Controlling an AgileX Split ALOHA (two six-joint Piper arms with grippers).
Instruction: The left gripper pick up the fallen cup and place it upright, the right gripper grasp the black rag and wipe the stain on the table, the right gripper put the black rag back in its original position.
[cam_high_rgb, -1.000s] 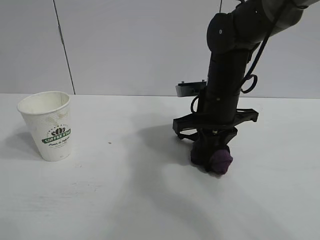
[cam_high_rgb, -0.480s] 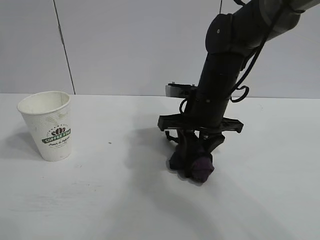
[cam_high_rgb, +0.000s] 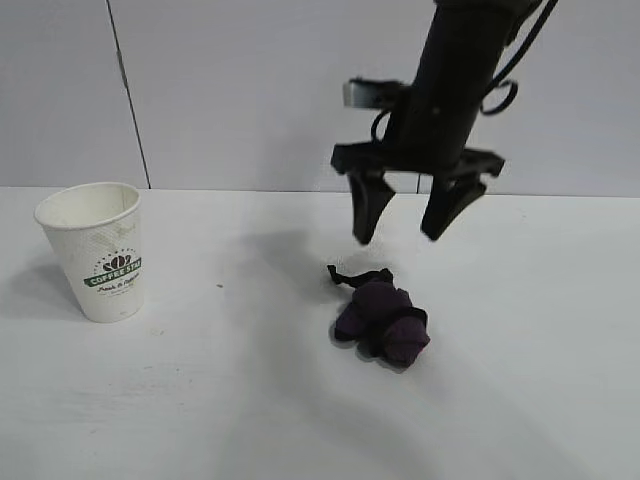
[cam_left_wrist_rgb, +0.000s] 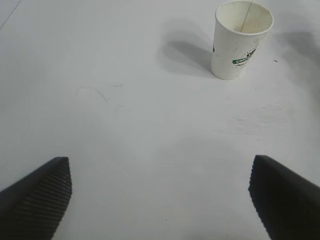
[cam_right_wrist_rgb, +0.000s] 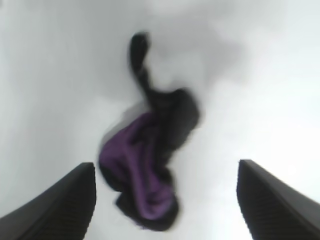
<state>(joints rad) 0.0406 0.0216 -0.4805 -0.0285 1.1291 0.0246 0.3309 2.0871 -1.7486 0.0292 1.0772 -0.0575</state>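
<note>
the black rag (cam_high_rgb: 381, 321) lies crumpled on the table (cam_high_rgb: 250, 400), right of centre, well apart from the cup (cam_high_rgb: 96, 250), which stands upright at the left. no stain shows anywhere. the right gripper (cam_high_rgb: 409, 215) hangs just above the rag, fingers spread and empty. the left gripper (cam_left_wrist_rgb: 160, 200) hovers off the table, also spread and empty. risk looks slight: if this isn't the rag's original spot, the return step fails.

The cup (cam_high_rgb: 94, 250) stands upright on the surface (cam_high_rgb: 220, 400); the rag (cam_high_rgb: 382, 320) lies well right of the cup; the right hand (cam_high_rgb: 408, 225) hangs above the rag.
</note>
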